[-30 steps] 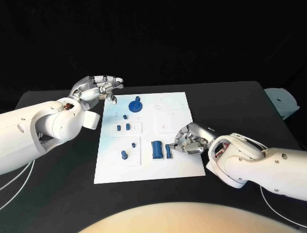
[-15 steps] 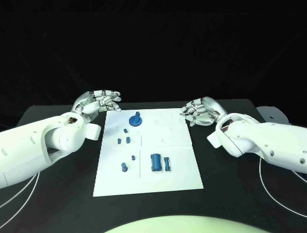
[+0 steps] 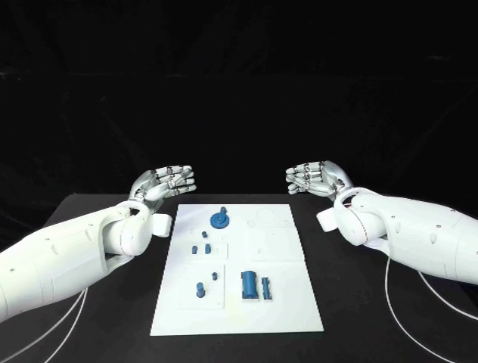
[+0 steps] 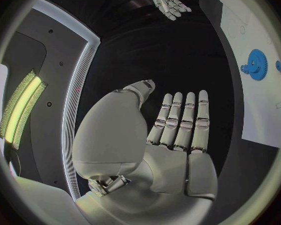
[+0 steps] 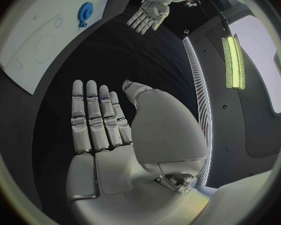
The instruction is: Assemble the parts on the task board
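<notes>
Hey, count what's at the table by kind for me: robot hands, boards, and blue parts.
Silver hands: 2, the left hand and the right hand
White task board: 1
Blue parts: 8, counting the gear; some are tiny
Total: 11

The task board (image 3: pixel 288 302) is laid in the middle of the tabletop (image 3: pixel 392 318), its long side running away from the robot. A gear part (image 3: pixel 219 220) is set near the far end, towards the left. Two small pegs (image 3: pixel 201 248) are placed side by side nearer the robot, and a cylinder (image 3: pixel 248 285), a thin pin (image 3: pixel 266 286) and a small stud (image 3: pixel 200 289) are lined up across the near half. The left robot hand (image 3: pixel 165 182) and right robot hand (image 3: pixel 313 178) are held above the far edge, at either side of the board, well apart from the parts.
</notes>
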Tool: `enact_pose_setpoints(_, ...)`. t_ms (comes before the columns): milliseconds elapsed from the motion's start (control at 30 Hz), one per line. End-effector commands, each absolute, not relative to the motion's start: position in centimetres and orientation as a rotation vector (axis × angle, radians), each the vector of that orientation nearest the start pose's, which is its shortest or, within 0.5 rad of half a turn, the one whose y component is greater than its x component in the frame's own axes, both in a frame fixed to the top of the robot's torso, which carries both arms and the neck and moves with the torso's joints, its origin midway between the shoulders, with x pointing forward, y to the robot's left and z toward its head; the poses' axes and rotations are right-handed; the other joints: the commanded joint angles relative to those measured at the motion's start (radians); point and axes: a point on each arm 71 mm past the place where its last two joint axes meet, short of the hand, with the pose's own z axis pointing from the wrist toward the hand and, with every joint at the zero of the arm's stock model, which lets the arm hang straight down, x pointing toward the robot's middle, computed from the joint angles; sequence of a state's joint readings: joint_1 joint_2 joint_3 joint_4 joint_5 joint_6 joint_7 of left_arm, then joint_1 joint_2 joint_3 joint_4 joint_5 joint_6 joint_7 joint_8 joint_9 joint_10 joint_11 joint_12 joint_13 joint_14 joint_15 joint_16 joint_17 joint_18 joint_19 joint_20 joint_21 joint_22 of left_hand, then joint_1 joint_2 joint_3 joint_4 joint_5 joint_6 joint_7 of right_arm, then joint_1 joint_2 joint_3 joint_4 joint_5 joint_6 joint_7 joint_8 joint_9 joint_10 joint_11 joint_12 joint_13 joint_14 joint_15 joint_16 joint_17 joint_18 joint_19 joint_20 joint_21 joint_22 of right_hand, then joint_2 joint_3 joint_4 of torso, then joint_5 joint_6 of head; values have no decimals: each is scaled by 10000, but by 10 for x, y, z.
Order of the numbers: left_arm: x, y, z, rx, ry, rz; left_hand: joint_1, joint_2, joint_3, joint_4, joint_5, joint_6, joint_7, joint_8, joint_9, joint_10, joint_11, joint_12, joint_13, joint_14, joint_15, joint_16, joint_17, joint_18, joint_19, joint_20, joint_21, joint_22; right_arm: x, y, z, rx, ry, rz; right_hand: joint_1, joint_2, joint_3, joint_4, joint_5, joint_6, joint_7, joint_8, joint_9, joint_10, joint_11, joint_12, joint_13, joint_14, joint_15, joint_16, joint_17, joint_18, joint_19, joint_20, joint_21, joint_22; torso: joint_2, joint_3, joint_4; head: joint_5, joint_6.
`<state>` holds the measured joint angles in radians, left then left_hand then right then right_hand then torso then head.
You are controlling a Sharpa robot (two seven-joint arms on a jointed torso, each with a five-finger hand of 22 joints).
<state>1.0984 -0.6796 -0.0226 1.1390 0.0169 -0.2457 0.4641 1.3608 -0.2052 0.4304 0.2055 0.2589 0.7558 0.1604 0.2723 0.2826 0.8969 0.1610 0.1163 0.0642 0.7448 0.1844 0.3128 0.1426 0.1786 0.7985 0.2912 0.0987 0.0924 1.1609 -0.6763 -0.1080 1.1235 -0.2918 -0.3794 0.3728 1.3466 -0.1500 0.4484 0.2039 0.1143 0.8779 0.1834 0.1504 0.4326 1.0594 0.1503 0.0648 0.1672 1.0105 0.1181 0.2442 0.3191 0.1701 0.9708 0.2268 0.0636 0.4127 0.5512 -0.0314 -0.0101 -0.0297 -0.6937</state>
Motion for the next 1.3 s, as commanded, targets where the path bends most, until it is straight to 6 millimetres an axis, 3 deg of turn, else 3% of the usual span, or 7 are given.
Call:
enact_pose_setpoints(33,536,246,-247,-12363,12590,-14050,77,51,-106,8,-7,-16,17,-54,-43,-12,-37,-135,-10,48,78,-124,-41,-168,7,0,-121,-99,540,-243,-241,9155,14525,12625,-125,16,-11,-112,13,70,37,-66,-115,76,38,-14,-309,204,-5,-169,-184,148,91,37,-8,-419,-76,59,61,92,107)
enact_pose_setpoints(67,536,245,-248,-12384,12571,-14016,86,60,-119,7,-6,0,14,-57,-49,4,-46,-154,-8,65,81,-142,-46,-167,25,-1,-136,-114,541,-243,-242,9187,14531,12654,-136,33,-15,-134,21,85,39,-78,-141,93,34,-13,-378,259,-12,-199,-222,150,123,32,-4,-512,-75,70,76,109,97)
enact_pose_setpoints(100,535,244,-248,-12180,13123,-14016,-4055,2052,-4304,-2055,-2589,-7558,-1604,-2723,-2826,-8969,-1610,-1163,-642,-7448,-1844,-3128,-1426,-1786,-7985,-2912,-987,-924,541,-247,-242,8947,14669,11604,-4089,1500,-4484,-2039,-1143,-8779,-1834,-1504,-4326,-3153,-1503,-648,-1672,-2877,-1181,-2442,-3191,-1701,-9708,-2268,-636,-4127,-36,27,30,50,64)
enact_pose_setpoints(333,528,238,-247,-12186,13027,-13824,-6090,2052,-4304,-2055,-2589,-7558,-1604,-2723,-2826,-8969,-1610,-1163,-642,-7448,-1844,-3128,-1426,-1786,-7985,-2912,-987,-924,532,-239,-241,9317,14299,11797,-6177,1500,-4484,-2039,-1143,-8779,-1834,-1504,-4326,-10594,-1503,-648,-1672,-10105,-1181,-2442,-3191,-1701,-9708,-2268,-636,-4127,-47,119,53,130,344)
enact_pose_setpoints(367,526,236,-246,-12187,12998,-13768,-6403,2052,-4304,-2055,-2589,-7558,-1604,-2723,-2826,-8969,-1610,-1163,-642,-7448,-1844,-3128,-1426,-1786,-7985,-2912,-987,-924,530,-237,-241,9430,14191,11848,-13466,1500,-4484,-2039,-1143,-8779,-1834,-1504,-4326,-10594,-1503,-648,-1672,-10105,-1181,-2442,-3191,-1701,-9708,-2268,-636,-4127,-50,147,59,153,429)
enact_pose_setpoints(400,523,233,-245,-12188,12948,-13670,-13608,2052,-4304,-2055,-2589,-7558,-1604,-2723,-2826,-8969,-1610,-1163,-642,-7448,-1844,-3128,-1426,-1786,-7985,-2912,-987,-924,526,-233,-240,9620,14013,11929,-13466,1500,-4484,-2039,-1143,-8779,-1834,-1504,-4326,-10594,-1503,-648,-1672,-10105,-1181,-2442,-3191,-1701,-9708,-2268,-636,-4127,-55,191,70,192,564)
enact_pose_setpoints(1300,462,192,-224,-12089,12178,-12289,-13608,2052,-4304,-2055,-2589,-7558,-1604,-2723,-2826,-8969,-1610,-1163,-642,-7448,-1844,-3128,-1426,-1786,-7985,-2912,-987,-924,462,-192,-224,12089,12178,12289,-13466,1500,-4484,-2039,-1143,-8779,-1834,-1504,-4326,-10594,-1503,-648,-1672,-10105,-1181,-2442,-3191,-1701,-9708,-2268,-636,-4127,-70,314,101,297,937)
